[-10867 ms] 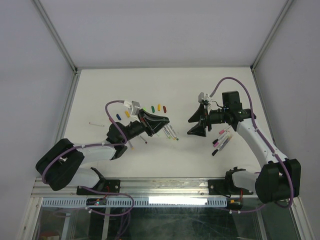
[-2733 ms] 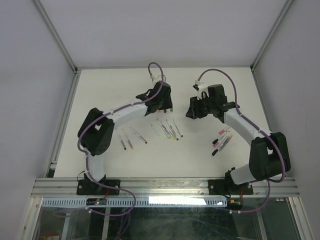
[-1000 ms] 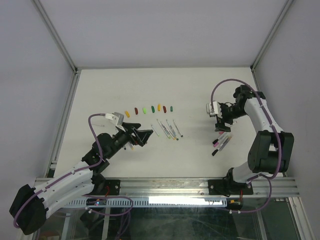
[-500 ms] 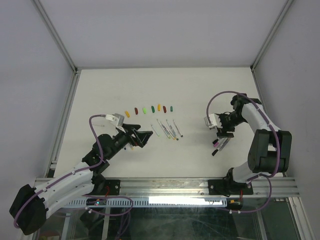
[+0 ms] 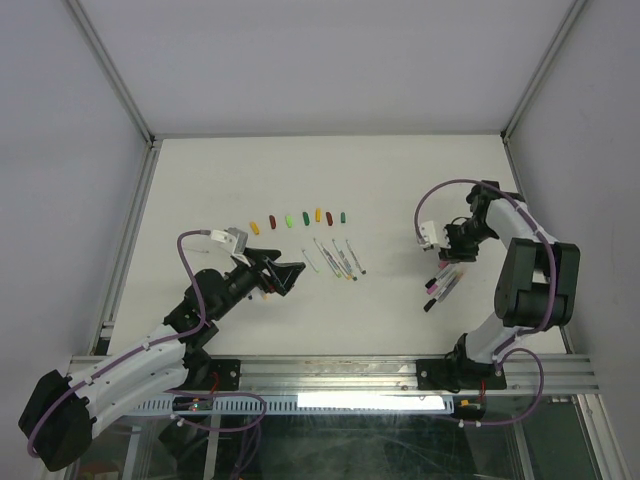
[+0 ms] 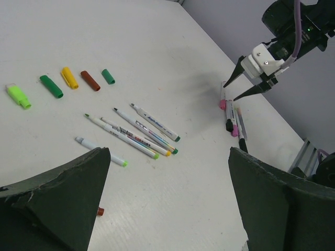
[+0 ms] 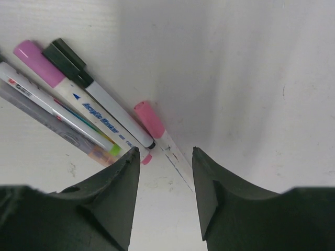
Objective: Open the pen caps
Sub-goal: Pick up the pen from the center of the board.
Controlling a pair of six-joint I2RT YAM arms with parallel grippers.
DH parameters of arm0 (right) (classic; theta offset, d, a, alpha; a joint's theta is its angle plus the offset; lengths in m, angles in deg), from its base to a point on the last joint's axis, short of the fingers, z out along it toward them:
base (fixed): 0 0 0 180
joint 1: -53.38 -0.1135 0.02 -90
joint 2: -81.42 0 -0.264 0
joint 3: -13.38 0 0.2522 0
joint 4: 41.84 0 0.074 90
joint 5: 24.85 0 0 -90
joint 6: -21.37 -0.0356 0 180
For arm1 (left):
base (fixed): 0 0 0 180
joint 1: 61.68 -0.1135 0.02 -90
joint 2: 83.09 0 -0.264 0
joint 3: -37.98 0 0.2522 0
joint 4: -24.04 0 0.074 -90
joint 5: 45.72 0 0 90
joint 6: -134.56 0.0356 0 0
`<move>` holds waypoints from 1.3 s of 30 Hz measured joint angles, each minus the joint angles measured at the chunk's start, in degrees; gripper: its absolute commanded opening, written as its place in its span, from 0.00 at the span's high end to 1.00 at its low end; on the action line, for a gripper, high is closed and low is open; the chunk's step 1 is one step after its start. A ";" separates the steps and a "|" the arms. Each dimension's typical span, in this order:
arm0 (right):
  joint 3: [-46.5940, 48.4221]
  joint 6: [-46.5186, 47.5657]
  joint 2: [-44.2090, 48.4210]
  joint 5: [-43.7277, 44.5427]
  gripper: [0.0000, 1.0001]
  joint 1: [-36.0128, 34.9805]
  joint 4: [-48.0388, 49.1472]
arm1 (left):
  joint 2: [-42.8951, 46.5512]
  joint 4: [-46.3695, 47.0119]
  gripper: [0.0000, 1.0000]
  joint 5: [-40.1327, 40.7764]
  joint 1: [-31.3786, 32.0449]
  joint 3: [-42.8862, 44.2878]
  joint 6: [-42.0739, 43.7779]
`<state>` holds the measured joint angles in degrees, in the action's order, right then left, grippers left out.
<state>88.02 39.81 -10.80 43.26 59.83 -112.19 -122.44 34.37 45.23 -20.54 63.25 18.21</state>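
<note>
The right claw (image 7: pixel 166 151) sat half open over a pen (image 7: pixel 174 152), the pink pen cap (image 7: pixel 149 118) just past its tips, maybe to pinch it, while the left claw (image 6: pixel 168 151) hung wide and empty, loose caps (image 6: pixel 89 80) lying ahead.

Bright, even light; soft shadows

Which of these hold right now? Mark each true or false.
1. The left gripper is open and empty. True.
2. The right gripper hangs over the loose caps. False: it is over the capped pens on the right side.
3. The pen between the right gripper's jaws has its pink cap on. True.
4. Every pen is uncapped. False: the right-hand group have caps on.
5. The loose caps lie in a row beyond the bare pens. True.
</note>
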 measured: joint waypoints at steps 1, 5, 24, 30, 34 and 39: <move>0.33 -0.02 -0.52 0.33 0.54 0.26 0.20 | 0.07 0.00 0.01 0.00 0.00 -0.02 -0.02; 2.69 0.11 -2.99 1.51 0.54 2.34 1.09 | 0.15 0.00 0.01 0.00 0.00 -0.11 0.00; 5.31 6.29 -9.92 3.10 0.63 4.72 2.32 | 0.76 -0.02 0.01 0.26 0.00 -0.28 -0.02; 7.54 6.97 -11.61 2.40 0.72 4.70 1.60 | 0.76 -0.02 0.01 0.42 0.00 -0.31 -0.02; 9.35 6.32 -13.14 1.49 0.83 3.67 1.42 | 0.57 -0.02 0.01 0.42 0.00 -0.31 -0.04; 12.33 3.50 -15.52 0.79 0.89 0.57 0.52 | 0.48 -0.04 0.01 0.44 0.00 -0.31 -0.04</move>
<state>100.35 43.31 -26.32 44.05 60.40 -111.67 -121.96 34.33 45.67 -20.54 62.94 18.16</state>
